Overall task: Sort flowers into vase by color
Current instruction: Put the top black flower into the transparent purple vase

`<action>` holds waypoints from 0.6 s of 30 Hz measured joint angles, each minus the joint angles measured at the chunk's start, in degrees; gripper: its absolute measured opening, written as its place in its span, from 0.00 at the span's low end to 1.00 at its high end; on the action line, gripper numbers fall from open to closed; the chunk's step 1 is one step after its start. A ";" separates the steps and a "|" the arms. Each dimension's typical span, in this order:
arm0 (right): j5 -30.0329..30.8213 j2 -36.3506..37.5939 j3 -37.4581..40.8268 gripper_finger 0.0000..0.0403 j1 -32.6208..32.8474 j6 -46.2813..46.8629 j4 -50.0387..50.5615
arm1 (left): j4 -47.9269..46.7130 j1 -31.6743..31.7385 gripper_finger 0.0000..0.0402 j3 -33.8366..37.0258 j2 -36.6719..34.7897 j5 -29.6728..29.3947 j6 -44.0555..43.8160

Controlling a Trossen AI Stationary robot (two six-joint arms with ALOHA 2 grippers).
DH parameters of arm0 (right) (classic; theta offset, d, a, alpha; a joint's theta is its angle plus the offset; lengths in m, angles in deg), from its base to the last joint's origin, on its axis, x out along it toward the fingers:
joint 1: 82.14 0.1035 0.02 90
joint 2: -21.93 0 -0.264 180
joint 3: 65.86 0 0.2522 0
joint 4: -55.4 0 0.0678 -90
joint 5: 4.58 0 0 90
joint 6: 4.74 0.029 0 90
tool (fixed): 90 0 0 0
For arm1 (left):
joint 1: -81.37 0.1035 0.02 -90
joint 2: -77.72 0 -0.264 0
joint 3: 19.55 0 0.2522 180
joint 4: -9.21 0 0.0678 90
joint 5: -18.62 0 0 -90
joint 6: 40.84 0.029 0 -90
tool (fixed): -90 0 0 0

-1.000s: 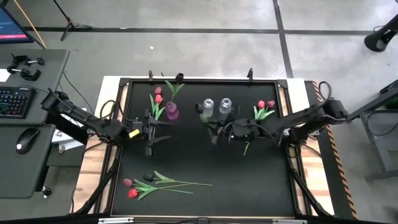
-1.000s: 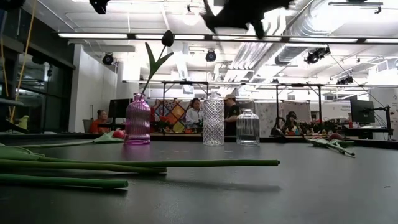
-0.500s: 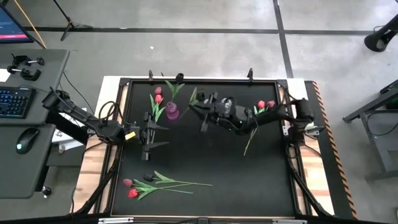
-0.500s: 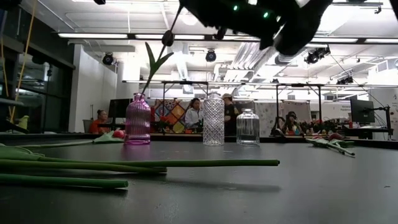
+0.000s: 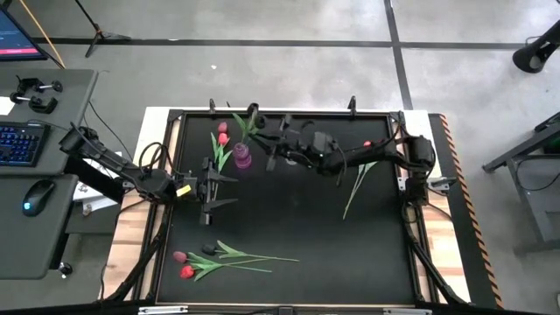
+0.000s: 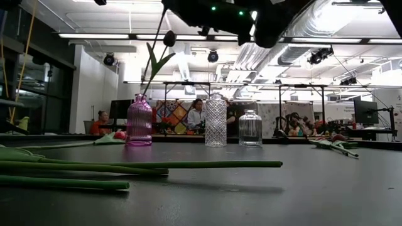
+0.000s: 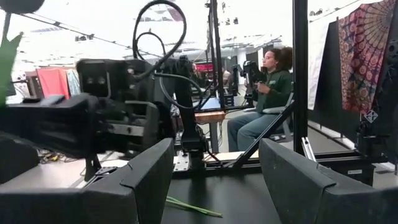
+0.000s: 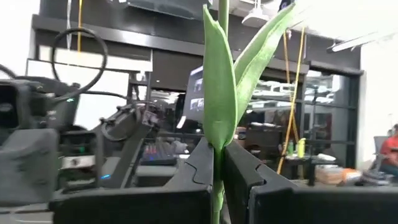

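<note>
- Our right gripper is stretched across the back of the table, its jaws pressed together on the stem of a flower.
- In the right wrist view the green stem stands upright in the slit between the two dark fingers, with two long leaves fanning up just above the pinch.
- Seen from above, this gripper sits just beside the pink vase, which already carries a dark maroon tulip; in the low view that bud stands high over the vase on a leaning stem.
- We cannot tell the colour of the held flower's head.
- Two clear glass vases stand beside the pink one in the low view; from above, our right arm hides them.
- Our left gripper hovers in front of the pink vase, jaws spread wide with nothing between them.
- Beyond the left jaws, near the table's front edge, lie red tulips with long stems.
- More pink tulips lie behind the left jaws, next to the pink vase.
- One more stem lies on the table below the right arm, well apart from its jaws.
</note>
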State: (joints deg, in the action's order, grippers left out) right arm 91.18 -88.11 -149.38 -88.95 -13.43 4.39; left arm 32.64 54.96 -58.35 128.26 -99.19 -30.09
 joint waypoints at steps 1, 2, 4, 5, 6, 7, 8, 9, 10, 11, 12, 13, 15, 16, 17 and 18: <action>0.00 0.00 -0.29 0.00 -0.12 -0.34 -0.11 | -0.02 0.00 0.56 0.00 0.00 0.01 0.00; 0.01 0.02 -0.64 0.00 -0.36 -0.44 -0.19 | -0.02 0.00 0.56 0.00 0.01 0.02 0.00; 0.00 0.02 -1.32 0.00 -0.80 -0.29 -0.10 | -0.02 0.00 0.56 0.00 0.02 0.00 0.00; 0.01 0.02 -1.63 0.00 -1.05 -0.22 0.09 | -0.02 0.00 0.56 0.00 0.02 0.00 0.00; 0.01 0.02 -1.91 0.00 -1.26 -0.22 0.59 | -0.03 0.00 0.56 0.00 0.02 0.00 0.00; 0.02 0.02 -2.19 0.00 -1.53 -0.15 1.08 | -0.02 0.00 0.56 0.00 0.01 0.00 0.00; 0.02 0.02 -2.31 0.00 -1.78 0.27 1.57 | -0.02 0.00 0.56 0.00 0.02 0.00 0.00; 0.01 0.02 -2.32 0.00 -2.03 0.97 1.76 | -0.02 0.00 0.56 0.00 0.02 0.00 0.00; 0.01 0.02 -2.32 0.00 -2.27 1.19 2.13 | -0.02 0.00 0.56 0.00 0.00 0.00 0.00; 0.02 -0.05 -2.32 0.00 -2.51 1.21 2.41 | -0.02 0.00 0.56 0.00 0.02 0.00 0.00; 0.02 -0.43 -2.32 0.00 -2.65 1.30 2.03 | 0.00 0.00 0.56 0.00 0.00 0.00 0.00; 0.03 -0.83 -2.34 0.00 -2.85 1.74 1.53 | 0.01 0.01 0.56 0.00 0.00 0.00 0.00; 0.05 -2.28 -2.51 0.00 -3.12 2.70 0.84 | 0.03 0.04 0.56 0.00 0.02 -0.03 0.01; 0.07 -3.15 -2.97 0.00 -3.28 2.42 0.67 | 0.07 0.04 0.56 0.00 0.01 -0.03 0.09; 0.10 -3.91 -3.39 0.00 -3.38 2.19 0.59 | 0.05 0.04 0.56 0.00 0.02 -0.03 0.30; 0.09 -4.77 -4.22 0.00 -3.45 2.30 0.26 | 0.09 0.04 0.56 0.00 0.00 -0.03 0.34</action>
State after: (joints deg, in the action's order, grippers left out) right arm 91.26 -92.88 -153.60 -92.40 -11.14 4.65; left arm 32.73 55.00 -58.35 128.26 -99.21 -29.76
